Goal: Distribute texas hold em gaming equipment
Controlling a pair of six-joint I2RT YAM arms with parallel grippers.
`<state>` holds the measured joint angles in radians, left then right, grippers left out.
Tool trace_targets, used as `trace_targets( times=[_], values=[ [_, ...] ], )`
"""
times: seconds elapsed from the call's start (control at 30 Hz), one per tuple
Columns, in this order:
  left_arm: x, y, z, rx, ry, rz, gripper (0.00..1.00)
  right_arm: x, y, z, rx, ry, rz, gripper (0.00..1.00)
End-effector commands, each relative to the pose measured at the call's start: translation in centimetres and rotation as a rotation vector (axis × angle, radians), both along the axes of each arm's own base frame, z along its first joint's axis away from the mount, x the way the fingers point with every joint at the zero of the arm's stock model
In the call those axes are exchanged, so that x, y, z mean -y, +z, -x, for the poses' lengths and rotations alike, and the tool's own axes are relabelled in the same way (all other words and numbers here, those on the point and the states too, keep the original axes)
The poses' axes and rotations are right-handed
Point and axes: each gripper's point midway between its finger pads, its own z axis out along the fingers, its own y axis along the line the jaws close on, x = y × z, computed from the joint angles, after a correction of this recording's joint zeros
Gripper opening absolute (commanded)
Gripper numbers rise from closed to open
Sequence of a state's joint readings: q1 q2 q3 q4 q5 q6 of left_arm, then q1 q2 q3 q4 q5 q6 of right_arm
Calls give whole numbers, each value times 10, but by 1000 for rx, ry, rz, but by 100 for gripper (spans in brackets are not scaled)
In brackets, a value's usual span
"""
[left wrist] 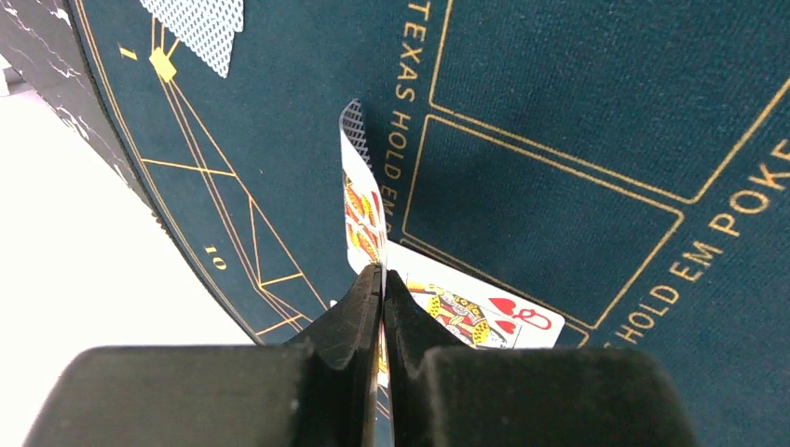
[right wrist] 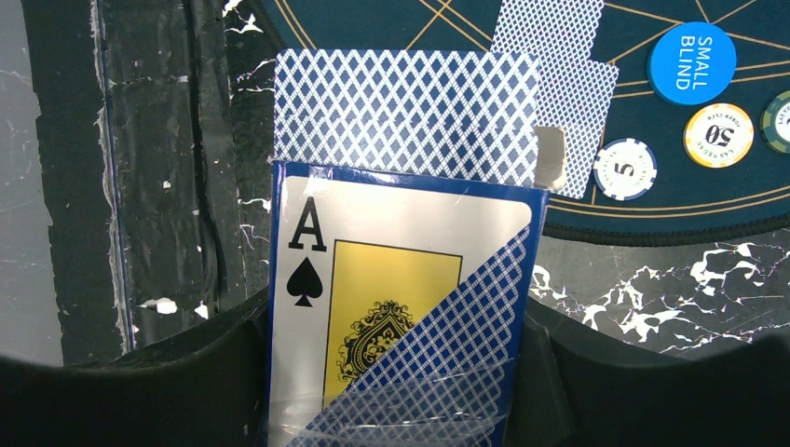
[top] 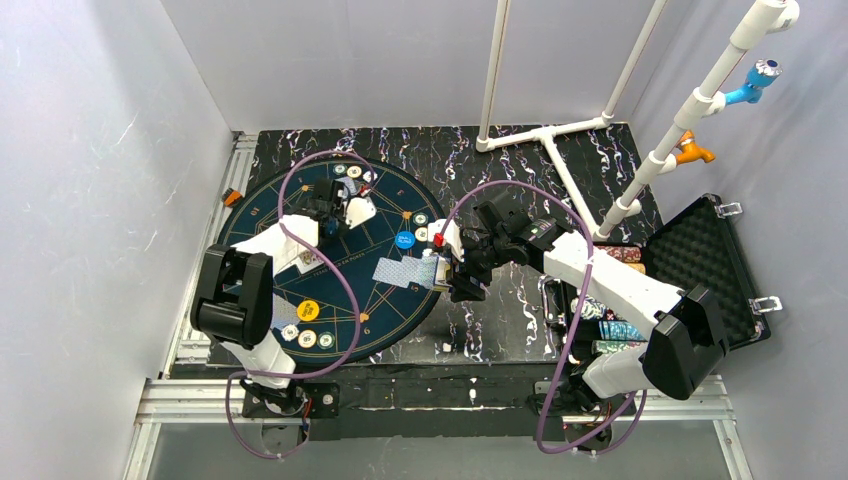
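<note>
My left gripper (left wrist: 383, 275) is shut on a playing card (left wrist: 359, 205) held on edge over the mat, above a face-up queen of hearts (left wrist: 494, 312). In the top view the left gripper (top: 335, 212) is over the mat's far part. My right gripper (right wrist: 396, 372) is shut on a card box with an ace of spades print (right wrist: 373, 298); face-down cards (right wrist: 405, 112) stick out of its top. It hangs at the mat's right edge (top: 455, 275). Two face-down cards (top: 395, 270) lie beside it. A blue small blind disc (right wrist: 691, 60), a 50 chip (right wrist: 717, 133) and a 5 chip (right wrist: 625, 169) lie near.
The round dark-blue mat (top: 300, 270) carries a yellow disc (top: 308, 310), chips at its near edge (top: 307, 338) and chips at its far edge (top: 345, 172). The open black case (top: 705, 265) with chip rows stands at the right. White pipes (top: 560, 130) rise at the back.
</note>
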<state>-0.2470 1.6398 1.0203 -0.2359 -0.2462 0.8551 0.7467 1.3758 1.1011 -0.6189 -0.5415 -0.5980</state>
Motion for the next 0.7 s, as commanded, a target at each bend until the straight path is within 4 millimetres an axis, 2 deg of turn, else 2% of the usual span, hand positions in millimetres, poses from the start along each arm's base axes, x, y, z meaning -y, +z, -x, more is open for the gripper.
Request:
trace_targets(
  times=[0.0, 0.1, 0.17, 0.23, 0.37, 0.43, 0.5, 0.6, 0.67],
  values=[
    [0, -3, -9, 51, -35, -46, 1, -9, 25, -5, 58, 7, -73, 1],
    [13, -20, 8, -24, -74, 7, 6, -9, 23, -5, 58, 8, -70, 1],
    [24, -28, 27, -108, -84, 72, 11, -9, 23, -5, 55, 8, -71, 1],
    [29, -33, 37, -151, -86, 99, 13, -10, 23, -5, 56, 9, -71, 1],
    [29, -41, 51, -202, -96, 94, 14, -10, 22, -5, 54, 11, -69, 1],
    [27, -47, 58, -240, -99, 86, 19, -10, 21, -5, 53, 12, -70, 1],
    [27, -51, 65, -271, -110, 87, 27, -11, 21, -5, 51, 12, -71, 1],
    [31, -50, 71, -292, -121, 111, 50, -10, 21, -6, 52, 12, -69, 1],
    [35, -43, 75, -300, -119, 141, 59, -10, 21, -6, 54, 11, -67, 1]
  ],
)
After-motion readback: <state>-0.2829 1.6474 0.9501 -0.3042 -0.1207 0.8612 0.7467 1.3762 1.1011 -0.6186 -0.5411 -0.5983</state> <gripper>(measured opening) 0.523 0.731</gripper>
